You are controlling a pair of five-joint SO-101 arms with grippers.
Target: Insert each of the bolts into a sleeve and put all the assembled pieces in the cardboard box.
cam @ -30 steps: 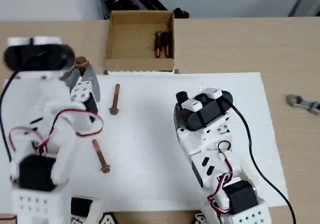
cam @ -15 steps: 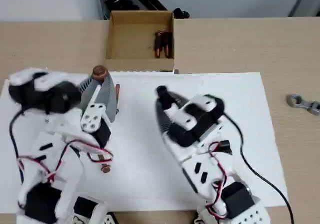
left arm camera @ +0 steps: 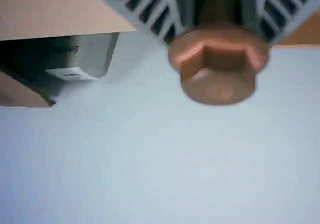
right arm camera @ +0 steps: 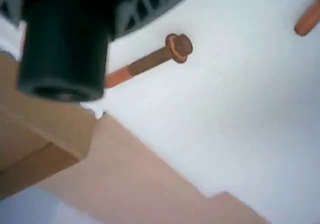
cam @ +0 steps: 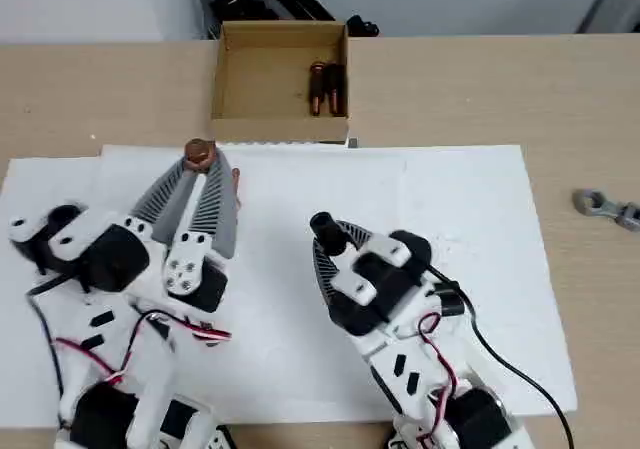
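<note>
While your left gripper point(cam: 200, 166) is clamped on a copper bolt point(cam: 199, 151) just short of the cardboard box point(cam: 260, 79), your right gripper point(cam: 328, 241) grips a black sleeve point(cam: 324, 226) over the white sheet point(cam: 450, 199). In box: assembled pieces point(cam: 326, 89). On sheet: two loose bolts point(right arm camera: 155, 59).

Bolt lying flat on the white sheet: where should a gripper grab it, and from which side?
Likely grip the bolt mid-shank, straight down from above, jaws across it: it lies flat on the sheet, shank slim and straight.
</note>
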